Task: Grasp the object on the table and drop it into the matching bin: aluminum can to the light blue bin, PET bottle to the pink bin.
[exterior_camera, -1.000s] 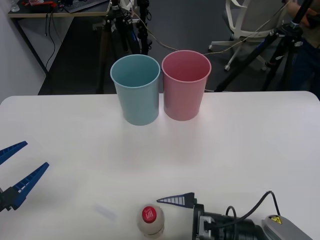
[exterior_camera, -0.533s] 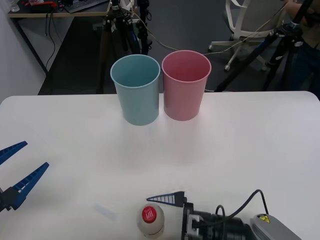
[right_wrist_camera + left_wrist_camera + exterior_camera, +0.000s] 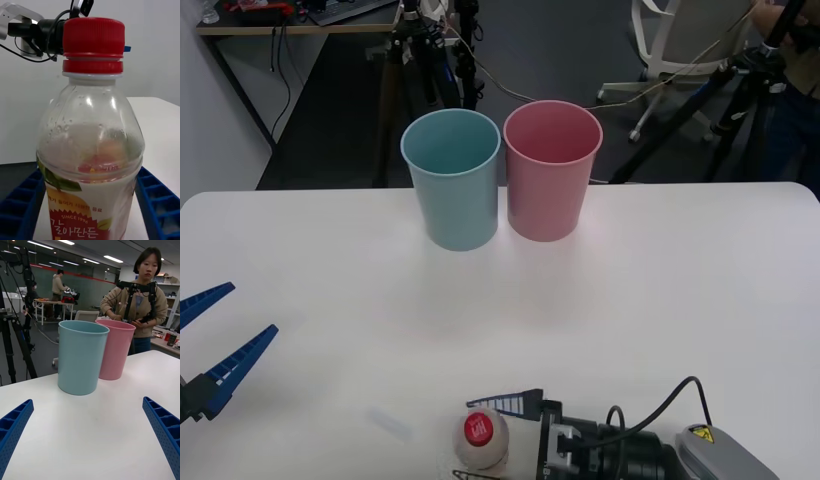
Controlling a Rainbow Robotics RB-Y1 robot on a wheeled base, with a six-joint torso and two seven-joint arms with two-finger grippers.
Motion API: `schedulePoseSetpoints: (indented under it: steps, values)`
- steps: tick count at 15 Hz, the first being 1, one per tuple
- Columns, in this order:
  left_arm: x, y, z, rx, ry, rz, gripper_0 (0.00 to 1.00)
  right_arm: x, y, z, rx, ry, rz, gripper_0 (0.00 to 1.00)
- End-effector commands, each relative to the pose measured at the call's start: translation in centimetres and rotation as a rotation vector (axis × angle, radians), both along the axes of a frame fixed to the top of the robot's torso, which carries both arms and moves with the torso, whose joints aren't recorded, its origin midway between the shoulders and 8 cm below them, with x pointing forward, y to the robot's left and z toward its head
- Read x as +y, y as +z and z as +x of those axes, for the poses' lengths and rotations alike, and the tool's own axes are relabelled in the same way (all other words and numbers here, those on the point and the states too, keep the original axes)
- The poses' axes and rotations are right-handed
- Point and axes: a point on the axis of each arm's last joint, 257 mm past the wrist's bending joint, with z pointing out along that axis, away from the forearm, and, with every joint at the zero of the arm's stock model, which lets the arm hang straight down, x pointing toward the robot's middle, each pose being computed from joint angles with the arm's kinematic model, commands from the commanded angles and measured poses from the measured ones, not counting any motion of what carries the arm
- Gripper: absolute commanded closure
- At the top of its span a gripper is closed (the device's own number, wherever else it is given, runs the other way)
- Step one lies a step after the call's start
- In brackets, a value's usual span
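Note:
The PET bottle (image 3: 482,440), red-capped with a pale body and a fruit-print label, stands upright near the front edge of the white table (image 3: 660,290). My right gripper (image 3: 490,440) is closing, with one blue finger on each side of the bottle. Up close in the right wrist view, the bottle (image 3: 92,150) sits between the two fingers (image 3: 22,204) with only narrow gaps. The light blue bin (image 3: 452,180) and the pink bin (image 3: 550,170) stand side by side at the far edge. My left gripper (image 3: 215,345) hovers open at the left; its wrist view faces the light blue bin (image 3: 80,358) and the pink bin (image 3: 114,348).
Tripods (image 3: 410,60) and an office chair (image 3: 670,40) stand on the floor beyond the table's far edge. A person (image 3: 144,311) stands behind the bins. A faint pale mark (image 3: 392,425) lies on the table left of the bottle. Bare tabletop stretches between bottle and bins.
My right gripper has slid left along the front edge, so its fingers now straddle the bottle. The bottle, both bins and the left gripper have not moved.

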Motion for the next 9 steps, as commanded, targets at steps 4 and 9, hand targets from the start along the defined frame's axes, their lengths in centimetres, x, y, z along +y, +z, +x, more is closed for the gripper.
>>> schedulePoseSetpoints:
  steps: [4, 9]
  values:
    - [0.0, 0.0, 0.0, 0.000, 0.000, 0.000, 0.00, 0.0, 0.3, -0.1, -0.009, 0.004, 0.002, 1.00]
    - [0.0, 0.0, 0.0, 0.000, 0.000, 0.000, 0.00, -1.5, 0.8, -0.2, -0.023, -0.037, -0.024, 1.00]
